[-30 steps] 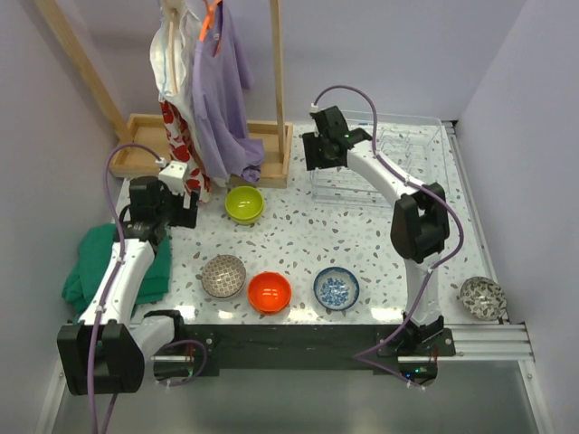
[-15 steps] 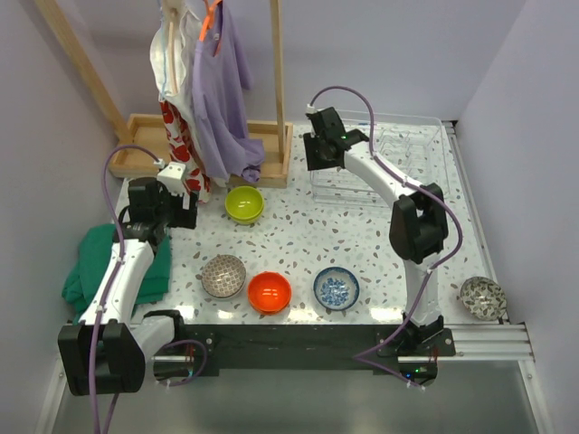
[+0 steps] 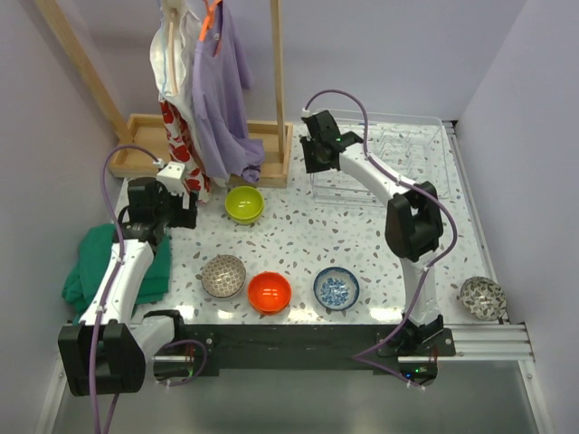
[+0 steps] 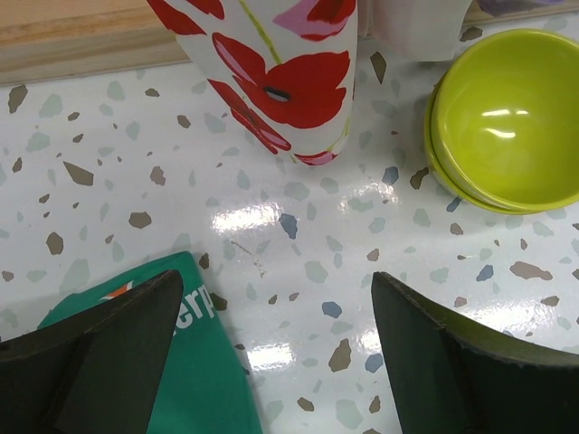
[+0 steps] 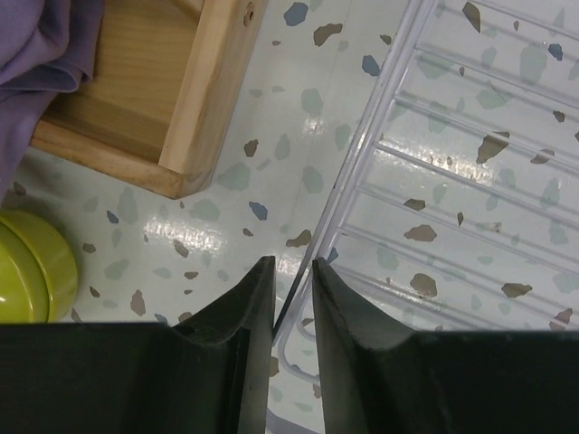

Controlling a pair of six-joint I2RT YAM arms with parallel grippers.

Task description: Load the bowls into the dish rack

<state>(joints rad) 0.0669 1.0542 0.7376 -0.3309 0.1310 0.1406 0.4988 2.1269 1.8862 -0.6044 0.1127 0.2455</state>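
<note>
Fig.: R gripper (image 5: 289,265), wider 1 s ago, now pinches left rim of dish rack (image 3: 425,149) at desk (image 3: 298,237) rear, prob. to reposition it; L gripper (image 4: 279,289) released; bowls (image 3: 269,291) remain unloaded near desk front.

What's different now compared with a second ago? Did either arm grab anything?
The right gripper slid a little left along the dish rack and closed most of the way around its left rim wire. Whether it grips the wire firmly can't be told. The left gripper stayed wide open and in place. The rack and the bowls on the table haven't moved.
</note>
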